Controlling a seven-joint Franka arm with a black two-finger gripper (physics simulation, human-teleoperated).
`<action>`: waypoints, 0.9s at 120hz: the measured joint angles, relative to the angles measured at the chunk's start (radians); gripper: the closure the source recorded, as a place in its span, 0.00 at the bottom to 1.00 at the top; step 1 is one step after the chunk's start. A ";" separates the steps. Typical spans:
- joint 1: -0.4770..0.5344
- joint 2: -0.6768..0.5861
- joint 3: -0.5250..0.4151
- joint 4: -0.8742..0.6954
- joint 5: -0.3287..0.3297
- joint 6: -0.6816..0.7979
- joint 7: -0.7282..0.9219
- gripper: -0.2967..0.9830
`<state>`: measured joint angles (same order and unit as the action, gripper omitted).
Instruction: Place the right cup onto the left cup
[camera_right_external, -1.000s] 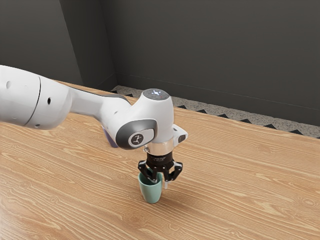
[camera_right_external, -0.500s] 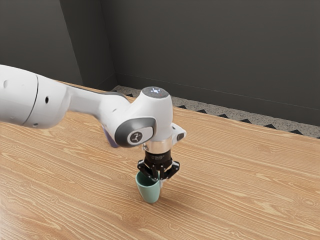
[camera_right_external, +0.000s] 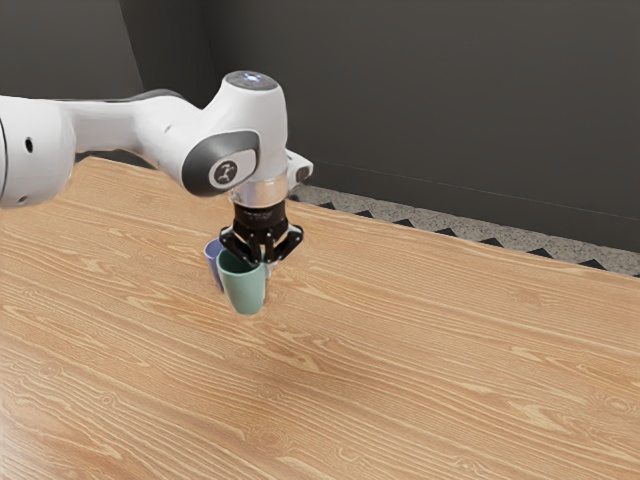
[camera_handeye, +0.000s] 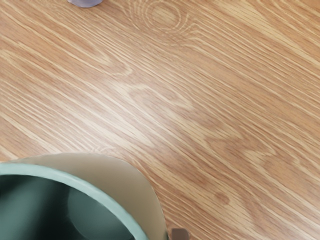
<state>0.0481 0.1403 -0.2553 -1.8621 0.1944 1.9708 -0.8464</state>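
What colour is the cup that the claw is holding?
Soft green, a bit minty; the cup held by the claw shows best in the exterior view.

Right cup (camera_right_external: 245, 291) — in the gripper (camera_right_external: 262, 261), above the table (camera_right_external: 430, 360). Left cup (camera_right_external: 212, 262) — on the table, partly behind the right cup, toward the exterior view's left.

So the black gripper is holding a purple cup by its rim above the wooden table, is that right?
Not quite: the colour is wrong. The exterior view shows the black gripper holding a green cup by its rim above the wooden table; the purple cup is partly hidden behind it.
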 joint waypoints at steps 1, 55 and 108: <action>0.000 0.000 0.002 0.004 0.000 -0.003 0.004 0.84; -0.006 0.021 0.112 0.116 0.003 -0.078 0.213 0.85; 0.000 0.150 0.152 0.296 0.033 -0.090 0.408 0.85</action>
<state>0.0477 0.2903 -0.1031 -1.5665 0.2275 1.8808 -0.4386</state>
